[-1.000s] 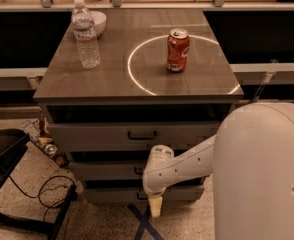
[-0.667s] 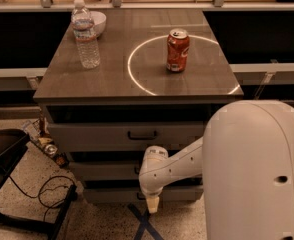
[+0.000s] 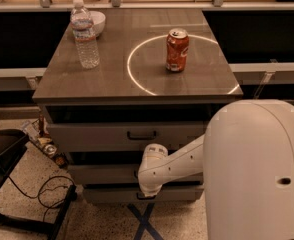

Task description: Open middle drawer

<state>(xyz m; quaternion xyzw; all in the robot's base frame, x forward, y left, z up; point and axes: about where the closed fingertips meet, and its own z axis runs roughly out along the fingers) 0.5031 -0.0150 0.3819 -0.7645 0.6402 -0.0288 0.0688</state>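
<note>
Large white rounded robot arm housing [image 3: 257, 174] fills the lower right, its forearm extending left across the drawer fronts. The wood-topped grey cabinet [image 3: 112, 81] stands centre. The flat grey middle drawer [image 3: 99, 174] lies between the top drawer [image 3: 97, 136] and the bottom drawer [image 3: 107, 194]. The gripper [image 3: 147, 193] points down at its front; released or grasping, cannot tell. On top stand a clear plastic water bottle [image 3: 84, 34], a red drink can [image 3: 177, 50] and a white bowl [image 3: 98, 21]

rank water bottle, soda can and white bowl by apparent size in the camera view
1. water bottle
2. soda can
3. white bowl, unsure since the bottle hides part
The gripper hangs low at the middle drawer.
</note>
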